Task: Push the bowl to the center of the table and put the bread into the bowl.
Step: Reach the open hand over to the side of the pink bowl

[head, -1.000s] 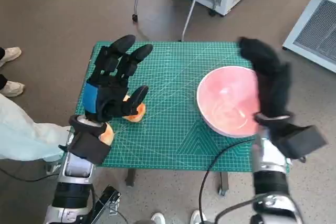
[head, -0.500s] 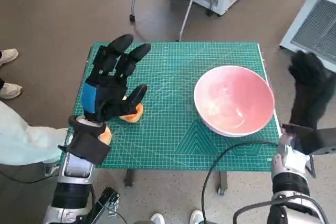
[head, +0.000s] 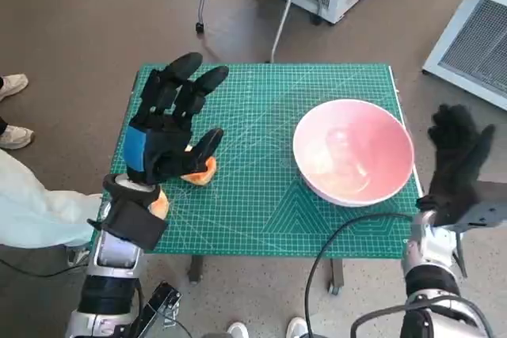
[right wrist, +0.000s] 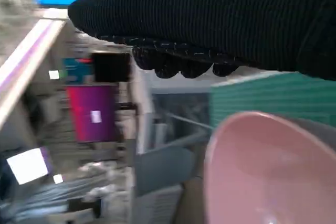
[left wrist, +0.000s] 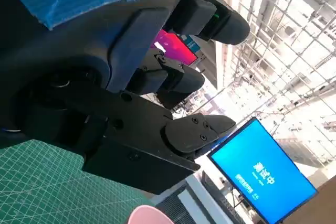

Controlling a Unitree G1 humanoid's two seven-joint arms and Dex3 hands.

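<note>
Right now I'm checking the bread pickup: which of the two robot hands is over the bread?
The left robot hand, black with blue tape on its back; the orange bread peeks out beneath it. The gloved right robot hand is off the table's edge, beside the pink bowl.

bread (head: 203, 170) mostly under left robot hand (head: 168, 128)

Pink bowl (head: 353, 152): round, glossy, upright and empty, standing on the green cutting mat (head: 269, 195) at about 3 o'clock from the mat's middle, its rim near the mat's right edge. Bread (head: 203, 170): two small orange-brown pieces lying on the mat at about 9 o'clock, mostly hidden, well apart from the bowl.
</note>
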